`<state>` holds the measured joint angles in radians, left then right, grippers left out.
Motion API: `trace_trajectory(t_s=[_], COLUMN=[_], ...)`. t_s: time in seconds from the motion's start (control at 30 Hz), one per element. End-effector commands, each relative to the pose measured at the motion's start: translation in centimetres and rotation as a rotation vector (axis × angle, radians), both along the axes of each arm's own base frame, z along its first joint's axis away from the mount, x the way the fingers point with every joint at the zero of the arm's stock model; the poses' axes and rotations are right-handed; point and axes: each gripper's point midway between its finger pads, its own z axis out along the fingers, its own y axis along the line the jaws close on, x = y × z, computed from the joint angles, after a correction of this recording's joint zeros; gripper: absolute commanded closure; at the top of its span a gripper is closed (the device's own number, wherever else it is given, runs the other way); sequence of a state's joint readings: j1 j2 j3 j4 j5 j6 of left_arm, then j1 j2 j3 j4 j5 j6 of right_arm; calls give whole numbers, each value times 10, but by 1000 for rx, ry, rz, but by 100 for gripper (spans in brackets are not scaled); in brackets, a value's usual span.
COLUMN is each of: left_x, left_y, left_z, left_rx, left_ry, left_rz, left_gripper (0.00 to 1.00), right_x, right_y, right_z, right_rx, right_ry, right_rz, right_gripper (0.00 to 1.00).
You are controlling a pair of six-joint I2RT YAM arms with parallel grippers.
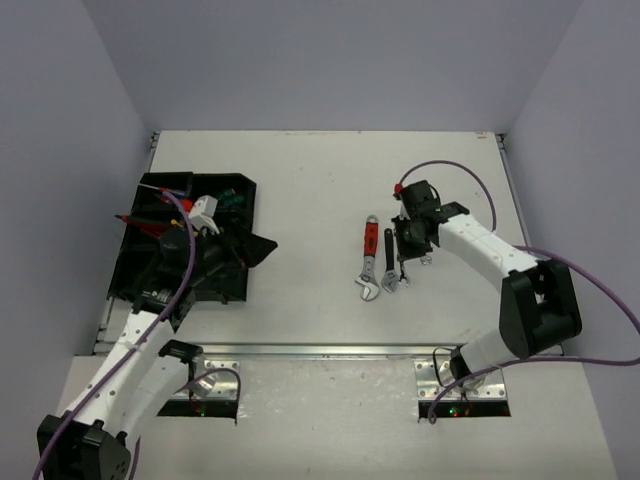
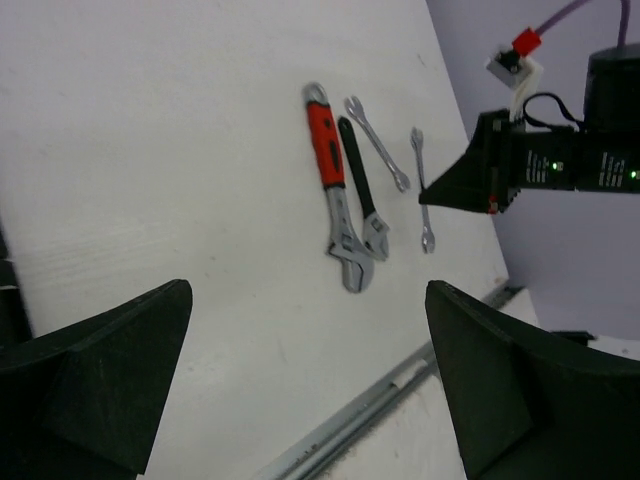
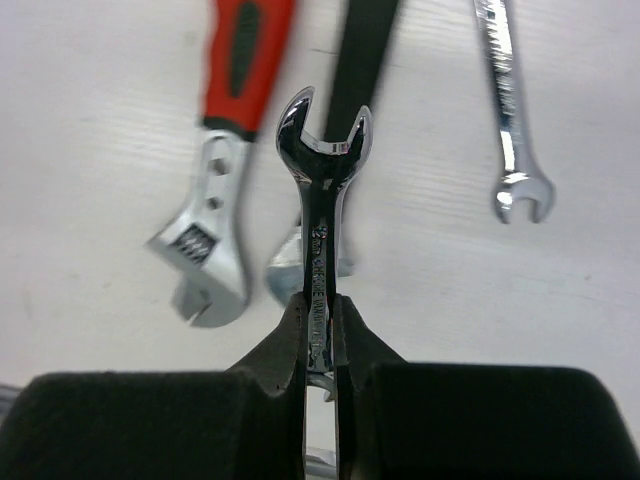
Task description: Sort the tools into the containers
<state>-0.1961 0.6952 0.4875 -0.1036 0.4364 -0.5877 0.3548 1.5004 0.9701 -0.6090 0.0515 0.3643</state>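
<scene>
silver wrench (image 3: 322,200) sits clamped between the right jaws, open end protruding.

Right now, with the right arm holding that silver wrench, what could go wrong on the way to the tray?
The right gripper pinches the silver wrench by its narrow edges, low on the shank, so it might pivot or slip. The black-handled wrench and red-handled adjustable wrench lie close by; a low sweep could knock them. The left gripper hangs over the black tray, so the arms might crowd there.
</scene>
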Motion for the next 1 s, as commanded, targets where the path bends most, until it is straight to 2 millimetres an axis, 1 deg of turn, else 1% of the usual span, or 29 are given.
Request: trace_trajectory(t_s=[0.0,0.1,0.13,0.2,0.27,0.4,0.5,0.53,0.6,0.67,0.73,0.77,0.87,0.9,0.97], left_x=[-5,3,1,3,8,18,24,26,31,32,32,32,32,32,30], left_y=[-52,-66,-72,-79,-87,-106,-115,-117,-120,-124,-126,-128,-132,-133,-137], left_z=[59,65,70,72,68,51,41,39,38,31,33,29,27,28,28], left_rx=[-258,-312,-331,-352,-348,-325,-302,-295,-276,-253,-255,-246,-241,-242,-241], left_ry=[-178,-179,-194,-190,-167,-90,-50,-42,-26,-5,-8,3,16,16,19], left_rz=[-167,-101,-106,-91,-77,-58,-34,-29,-8,-2,-7,-9,-11,-16,-27], left_gripper=[0,0,0,1,3,9,12,13,15,18,24,26,35,39,52], right_x=[-3,-13,-15,-22,-28,-39,-42,-41,-44,-47,-49,-51,-53,-53,-53], right_y=[65,99,107,123,137,163,173,176,182,187,192,195,199,200,203], right_z=[53,82,89,100,110,126,132,136,138,142,142,144,144,145,147], right_rx=[170,258,284,332,373,451,447,452,456,464,479,490,494,496,500], right_ry=[-159,-236,-257,-283,-305,-322,-326,-333,-333,-338,-330,-330,-329,-331,-335], right_rz=[143,215,222,259,287,343,361,364,380,396,409,417,425,428,429], right_gripper=[100,100,100,100,100,100,100,100,100,100,100,100,100,100,100])
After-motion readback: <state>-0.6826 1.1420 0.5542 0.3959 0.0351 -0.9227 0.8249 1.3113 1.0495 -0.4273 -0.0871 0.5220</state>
